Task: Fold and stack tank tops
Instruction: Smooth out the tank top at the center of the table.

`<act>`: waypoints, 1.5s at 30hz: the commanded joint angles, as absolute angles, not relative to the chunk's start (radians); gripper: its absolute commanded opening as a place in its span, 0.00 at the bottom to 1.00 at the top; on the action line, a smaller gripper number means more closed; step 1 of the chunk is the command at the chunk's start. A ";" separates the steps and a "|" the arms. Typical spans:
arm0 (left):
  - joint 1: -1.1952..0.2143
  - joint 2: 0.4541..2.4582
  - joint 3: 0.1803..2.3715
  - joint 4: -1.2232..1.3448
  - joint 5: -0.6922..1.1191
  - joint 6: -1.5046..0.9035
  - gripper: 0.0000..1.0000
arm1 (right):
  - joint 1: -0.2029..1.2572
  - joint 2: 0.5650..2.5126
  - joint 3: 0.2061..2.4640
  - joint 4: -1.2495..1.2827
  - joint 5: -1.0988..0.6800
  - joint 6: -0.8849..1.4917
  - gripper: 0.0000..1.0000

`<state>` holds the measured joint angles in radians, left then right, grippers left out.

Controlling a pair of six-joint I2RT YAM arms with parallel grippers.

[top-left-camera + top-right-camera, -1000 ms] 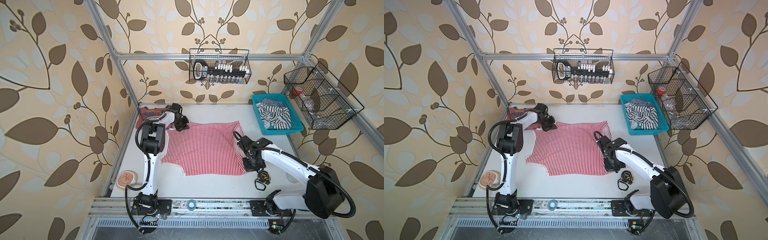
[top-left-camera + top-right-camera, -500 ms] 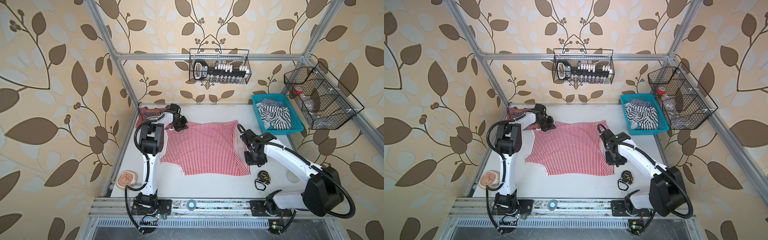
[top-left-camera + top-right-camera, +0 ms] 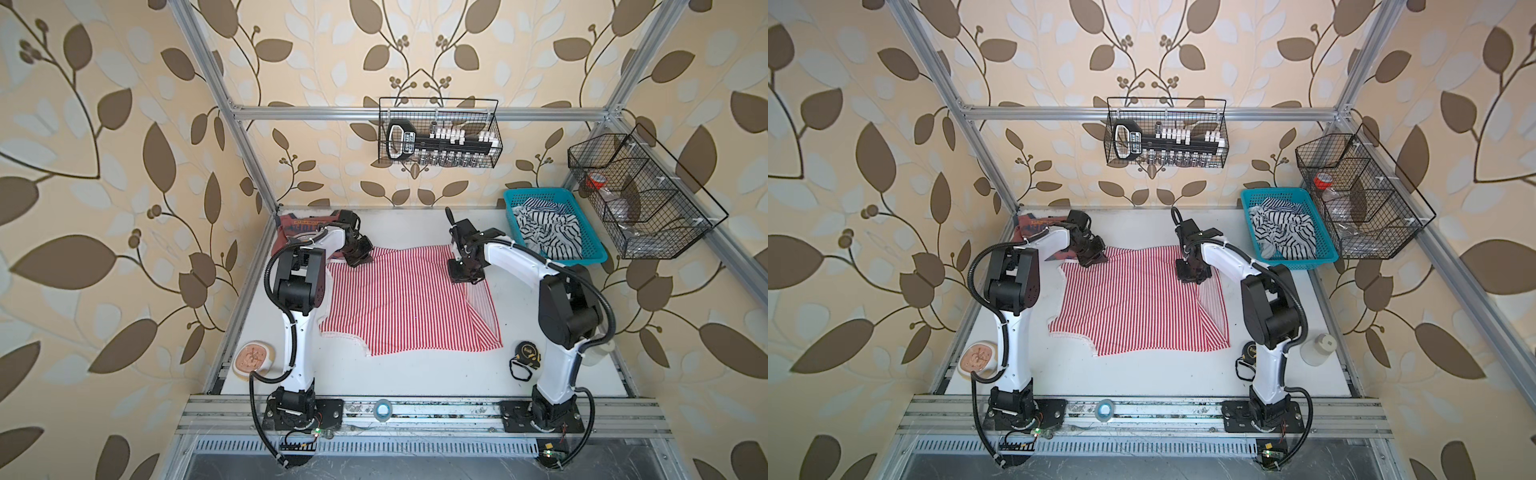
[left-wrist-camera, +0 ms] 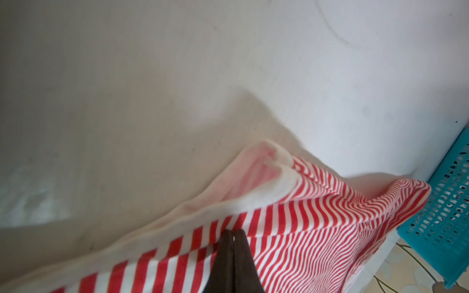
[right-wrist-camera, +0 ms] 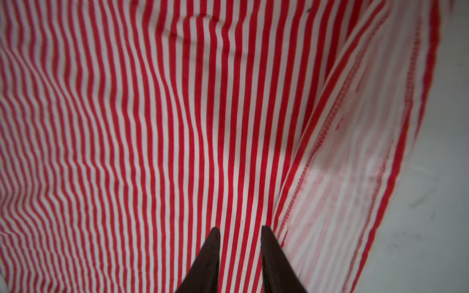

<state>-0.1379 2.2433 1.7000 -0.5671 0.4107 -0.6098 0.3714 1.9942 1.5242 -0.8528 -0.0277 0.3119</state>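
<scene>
Red-and-white striped cloth tank top (image 3: pixel 399 303) lay spread beneath the grippers. Left gripper (image 4: pixel 233 231) pinched its lifted edge; right gripper (image 5: pixel 240 228) stood with jaws parted over the fabric, a turned-over flap beside it. Judged step: flattening before the fold; next, the right gripper must regrip. Dusty red tank top (image 3: pixel 291 226) lay beyond the left gripper.

Both top views: mounted high at the cell's front, tilted down and rearward, wide enough to share the whole white tabletop (image 3: pixel 415 374). Left wrist view: close, skimming past the left gripper (image 4: pixel 233 232) along the red-and-white striped cloth tank top (image 4: pixel 317 228) toward the turquoise perforated plastic basket (image 4: pixel 446 215). Right wrist view: very near, looking past the right gripper (image 5: pixel 239 228) onto the same stripes.
</scene>
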 commanded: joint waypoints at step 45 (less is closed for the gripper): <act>-0.126 2.398 1.880 -0.689 0.360 -0.584 0.02 | 0.035 2.027 1.622 -0.946 0.120 0.136 0.23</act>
